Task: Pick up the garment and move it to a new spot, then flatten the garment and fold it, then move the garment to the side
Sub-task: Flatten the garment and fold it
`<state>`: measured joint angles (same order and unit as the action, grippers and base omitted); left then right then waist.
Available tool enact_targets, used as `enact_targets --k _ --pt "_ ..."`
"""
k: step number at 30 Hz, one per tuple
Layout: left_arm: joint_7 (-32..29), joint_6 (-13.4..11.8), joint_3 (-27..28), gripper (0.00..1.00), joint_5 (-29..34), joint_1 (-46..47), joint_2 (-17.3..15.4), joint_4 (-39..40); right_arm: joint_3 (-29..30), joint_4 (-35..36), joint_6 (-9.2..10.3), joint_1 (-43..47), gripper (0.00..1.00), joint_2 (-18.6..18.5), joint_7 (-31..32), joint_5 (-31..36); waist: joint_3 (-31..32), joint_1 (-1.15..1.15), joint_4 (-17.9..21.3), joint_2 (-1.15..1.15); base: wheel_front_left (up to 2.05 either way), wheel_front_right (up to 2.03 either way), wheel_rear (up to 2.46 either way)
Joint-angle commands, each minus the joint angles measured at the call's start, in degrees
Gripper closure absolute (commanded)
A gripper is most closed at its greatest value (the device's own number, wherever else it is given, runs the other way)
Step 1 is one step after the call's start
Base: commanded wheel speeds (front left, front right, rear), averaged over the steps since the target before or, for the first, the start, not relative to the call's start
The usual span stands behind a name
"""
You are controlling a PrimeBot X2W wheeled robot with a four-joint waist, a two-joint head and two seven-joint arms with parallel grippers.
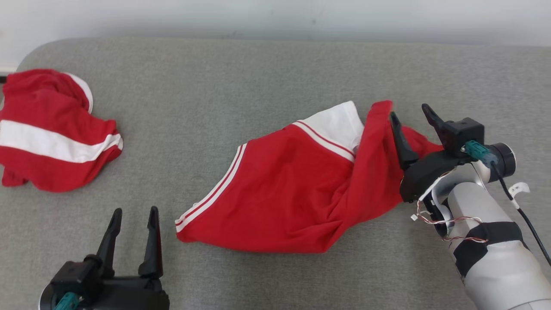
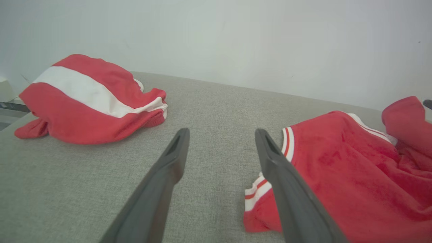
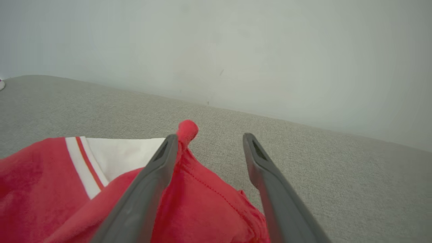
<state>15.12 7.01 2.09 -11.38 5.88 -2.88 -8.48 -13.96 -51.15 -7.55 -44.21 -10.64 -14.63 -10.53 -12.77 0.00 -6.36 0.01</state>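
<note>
- Grey woven surface [image 1: 275, 73] below a pale wall [image 1: 275, 17]; on it, at centre and right of centre in the head view, the red garment [image 1: 292, 189] with white trim, crumpled and twisted rather than flat.
- Off at the upper left, well apart, a second red-and-white garment [image 1: 51, 133] in a heap.
- Right gripper [image 1: 409, 110] at the garment's upper-right end, jaws spread wide, clamped on nothing; in the right wrist view, a raised red fold [image 3: 187, 130] standing against the inner face of one finger, more cloth lying between the two.
- Left gripper [image 1: 135, 210] at the lower left, likewise wide open and empty, near the striped corner, not touching it.
- Long axis: diagonal, from the striped hem at lower left up to the bunched tip at upper right; narrow end pointing toward the right gripper, broad striped edge facing lower left.
- Likely trouble: a snag on withdrawing the right arm, with that fold leaning on the finger, and so a garment dragged off its spot.
- Also likely: creases pressed in by flattening before undoing the twist near the right end, spoiling the later fold.
- Less likely: a reach for the wrong heap, given the matching colours.
</note>
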Motion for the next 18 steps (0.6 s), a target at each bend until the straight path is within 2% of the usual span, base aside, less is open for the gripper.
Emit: enact_targets --k 1,10,18 --pt "0.0 0.0 0.4 0.0 0.4 -0.7 0.0 -0.1 0.3 0.7 0.13 1.2 0.0 0.1 -0.4 -0.8 1.5 0.0 1.5 -0.01 0.0 0.0 0.0" --pt "0.0 0.1 2.7 0.0 2.0 -2.4 0.0 1.3 5.5 19.6 0.13 14.3 0.0 -1.6 -0.5 -2.4 4.5 0.0 5.1 -0.01 0.0 0.0 0.0" --pt "0.0 0.1 3.6 0.0 3.0 -4.7 0.0 2.4 8.7 32.2 0.13 28.0 0.0 -0.2 -0.5 -1.5 6.9 0.0 6.7 -0.01 0.0 0.0 0.0"
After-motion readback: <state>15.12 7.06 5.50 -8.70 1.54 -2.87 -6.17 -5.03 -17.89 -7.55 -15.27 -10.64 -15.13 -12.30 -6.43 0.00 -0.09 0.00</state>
